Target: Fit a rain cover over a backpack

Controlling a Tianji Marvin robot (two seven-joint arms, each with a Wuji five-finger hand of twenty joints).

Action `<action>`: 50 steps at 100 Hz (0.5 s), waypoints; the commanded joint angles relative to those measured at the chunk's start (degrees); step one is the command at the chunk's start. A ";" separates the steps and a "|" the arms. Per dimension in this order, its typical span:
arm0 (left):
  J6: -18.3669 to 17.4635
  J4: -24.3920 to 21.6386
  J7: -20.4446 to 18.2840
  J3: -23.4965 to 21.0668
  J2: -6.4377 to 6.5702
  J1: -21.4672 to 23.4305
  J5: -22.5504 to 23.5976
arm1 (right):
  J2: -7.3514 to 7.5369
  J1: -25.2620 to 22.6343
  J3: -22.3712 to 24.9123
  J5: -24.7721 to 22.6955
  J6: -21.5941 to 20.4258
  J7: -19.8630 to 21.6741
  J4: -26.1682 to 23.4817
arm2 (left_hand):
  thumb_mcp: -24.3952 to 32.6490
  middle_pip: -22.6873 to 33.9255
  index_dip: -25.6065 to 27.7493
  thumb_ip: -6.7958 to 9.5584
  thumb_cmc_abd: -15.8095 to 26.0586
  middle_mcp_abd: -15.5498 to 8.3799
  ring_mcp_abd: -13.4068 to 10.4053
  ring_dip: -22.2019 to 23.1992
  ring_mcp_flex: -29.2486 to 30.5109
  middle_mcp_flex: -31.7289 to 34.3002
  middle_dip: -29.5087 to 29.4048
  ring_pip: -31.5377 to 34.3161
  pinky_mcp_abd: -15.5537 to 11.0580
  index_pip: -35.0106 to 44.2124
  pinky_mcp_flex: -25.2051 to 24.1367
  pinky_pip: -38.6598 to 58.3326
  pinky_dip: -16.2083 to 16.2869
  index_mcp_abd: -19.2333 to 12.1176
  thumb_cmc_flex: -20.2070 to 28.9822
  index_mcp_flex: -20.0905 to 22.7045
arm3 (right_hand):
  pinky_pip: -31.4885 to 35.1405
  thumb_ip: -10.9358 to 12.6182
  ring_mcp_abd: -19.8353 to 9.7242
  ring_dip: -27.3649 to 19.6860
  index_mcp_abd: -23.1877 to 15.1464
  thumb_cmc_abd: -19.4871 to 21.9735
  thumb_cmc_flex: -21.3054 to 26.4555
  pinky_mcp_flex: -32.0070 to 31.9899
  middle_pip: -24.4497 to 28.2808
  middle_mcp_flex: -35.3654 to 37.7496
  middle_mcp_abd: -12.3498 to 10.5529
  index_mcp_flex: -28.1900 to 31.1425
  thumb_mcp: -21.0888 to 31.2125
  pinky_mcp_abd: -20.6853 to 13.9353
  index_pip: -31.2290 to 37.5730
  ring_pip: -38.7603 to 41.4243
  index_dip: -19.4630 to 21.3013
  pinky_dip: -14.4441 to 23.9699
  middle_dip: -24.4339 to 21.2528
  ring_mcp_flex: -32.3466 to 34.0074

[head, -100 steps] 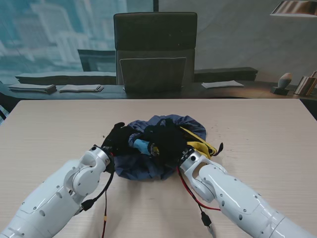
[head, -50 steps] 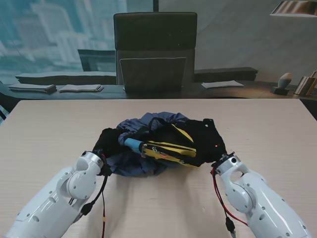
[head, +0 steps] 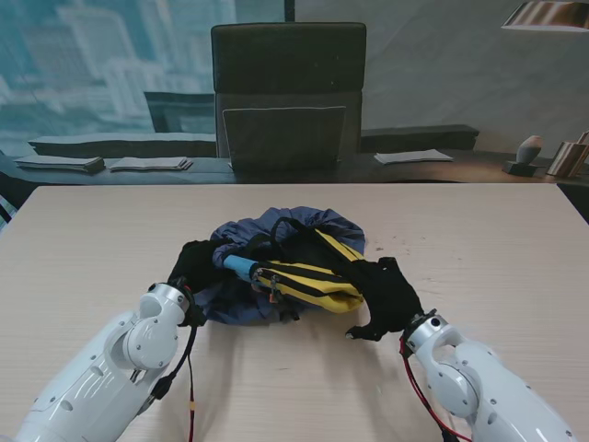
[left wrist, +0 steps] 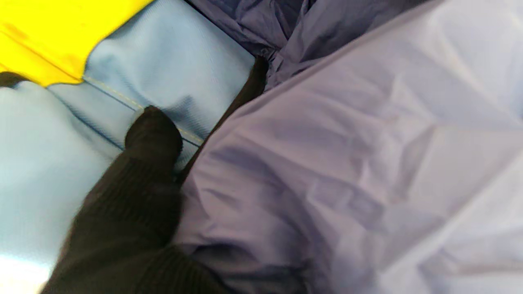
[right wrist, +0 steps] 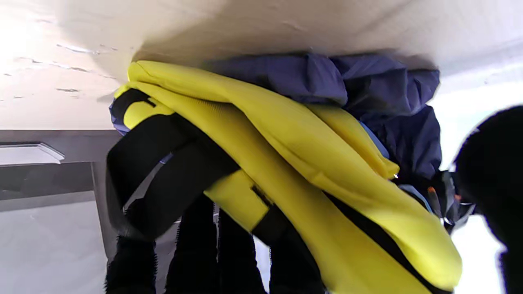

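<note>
Left hand (head: pixel 195 264) fingers pinch rain cover (head: pixel 230 299); right hand (head: pixel 388 293) is open at backpack (head: pixel 313 281).

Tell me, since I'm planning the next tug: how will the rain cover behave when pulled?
The rain cover is probably floppy: it lies creased and bunched around the backpack. It looks thin and light. Its smooth sheen in the left wrist view suggests it may be slippery.

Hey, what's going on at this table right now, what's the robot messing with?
A two-armed robot is fitting a navy rain cover over a yellow, blue and black backpack lying on the table. The left robot hand grips the cover's edge against the pack's blue end. The right robot hand is at the pack's right end, fingers under the yellow fabric and black straps. The cover bunches beneath and behind the pack, its top still exposed.
</note>
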 commanded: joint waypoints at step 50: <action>-1.95 -2.30 -7.29 -0.85 1.20 0.13 1.08 | -3.15 14.06 -14.79 -0.79 5.46 -20.46 12.60 | 16.00 -5.57 -12.08 0.01 -4.50 1.04 0.82 -1.60 -3.82 -12.07 -11.34 -4.42 -0.23 -7.06 -0.94 -5.99 -1.77 0.13 -12.91 -3.72 | 23.83 -7.08 1.52 8.91 -20.90 0.05 34.85 16.14 16.34 60.97 1.14 52.60 7.70 5.05 28.20 29.99 10.22 -2.79 10.66 40.02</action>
